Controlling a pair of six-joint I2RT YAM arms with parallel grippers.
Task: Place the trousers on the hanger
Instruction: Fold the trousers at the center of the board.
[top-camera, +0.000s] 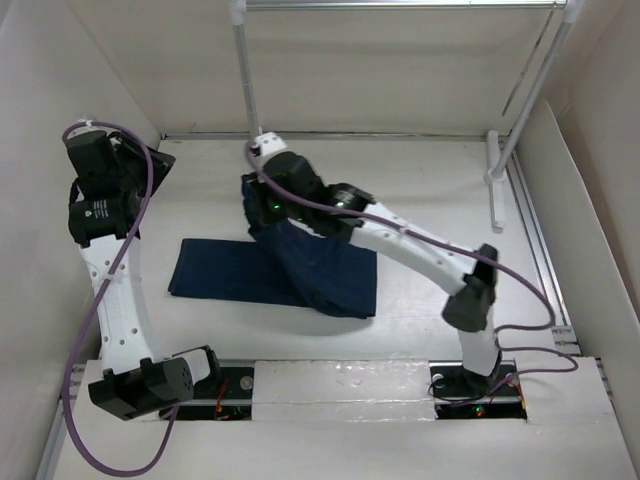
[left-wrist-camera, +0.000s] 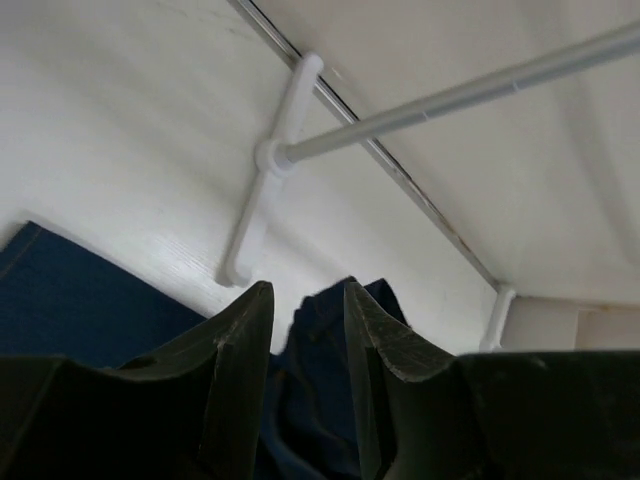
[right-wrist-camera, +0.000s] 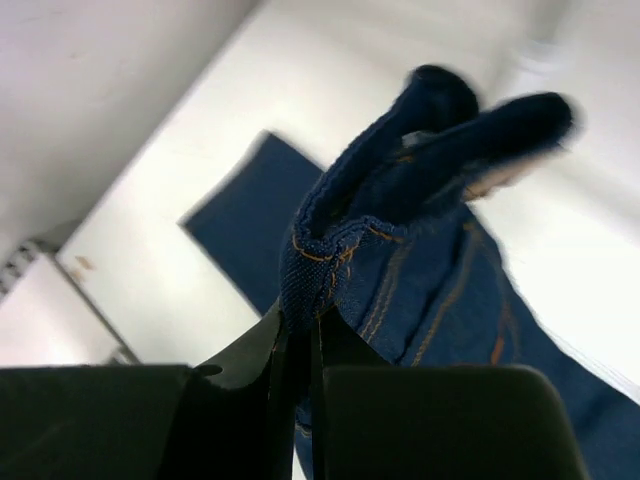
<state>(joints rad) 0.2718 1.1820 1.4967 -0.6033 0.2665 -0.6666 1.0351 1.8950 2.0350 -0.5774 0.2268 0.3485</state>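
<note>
Your right gripper (right-wrist-camera: 300, 325) is nearest the lens, its fingers shut tight on a stitched edge of the trousers (right-wrist-camera: 430, 250). From that pinch the denim rises in a folded hump, so you have a firm hold of a thick seam, not a loose fold. From above, the raised part hangs under the gripper just in front of the left rack pole (top-camera: 243, 70), while the rest of the trousers lies flat on the table (top-camera: 420, 190), stretching away to the left. Your left gripper (left-wrist-camera: 305, 300) holds nothing: its fingers stand narrowly apart, with the lifted denim showing beyond the gap. It hovers near the far left corner, touching no cloth. You are in the lifting step, by my judgement, with the hanging not yet begun. You cannot make out the hanger for certain in any view, so find it before you carry the cloth further. The next move probably calls for the right gripper to bring the lifted cloth left and down over the flat part.
</note>
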